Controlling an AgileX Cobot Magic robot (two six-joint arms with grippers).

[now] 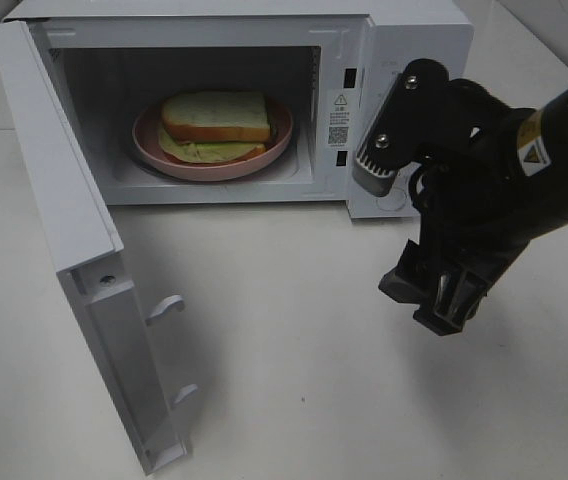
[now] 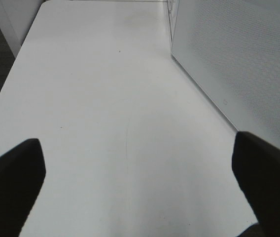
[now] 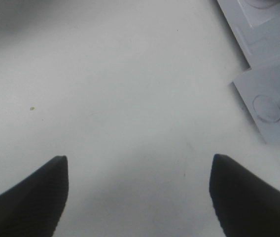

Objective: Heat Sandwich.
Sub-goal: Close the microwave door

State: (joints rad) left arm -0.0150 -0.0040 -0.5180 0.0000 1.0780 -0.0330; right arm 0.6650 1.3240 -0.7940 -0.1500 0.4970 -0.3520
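White tabletop [image 1: 294, 350], microwave [image 1: 414, 40] at the back, its door [image 1: 64, 200] swung wide open off the left side of the microwave, free edge out front. Sandwich [image 1: 216, 118] sits inside the microwave cavity on a pink plate [image 1: 279, 140], long axis running side to side across the opening, green layer under the top slice.

Right hand [image 1: 426, 300] hangs over bare tabletop just in front of the microwave's control panel, fingers [image 3: 36, 197] apart, holding nothing. Sandwich lies back and to the left of it, inside the microwave.

Left hand [image 2: 137, 148] is out of the high view; wrist view shows it spread wide and empty, low over the tabletop with a white perforated panel of the microwave alongside. Cannot tell if that panel is door or side wall.

Judgement: sandwich is placed, door shut is next. Door is on the microwave's left, so the left arm looks nearer; the right hand would have to cross in front of the cavity.
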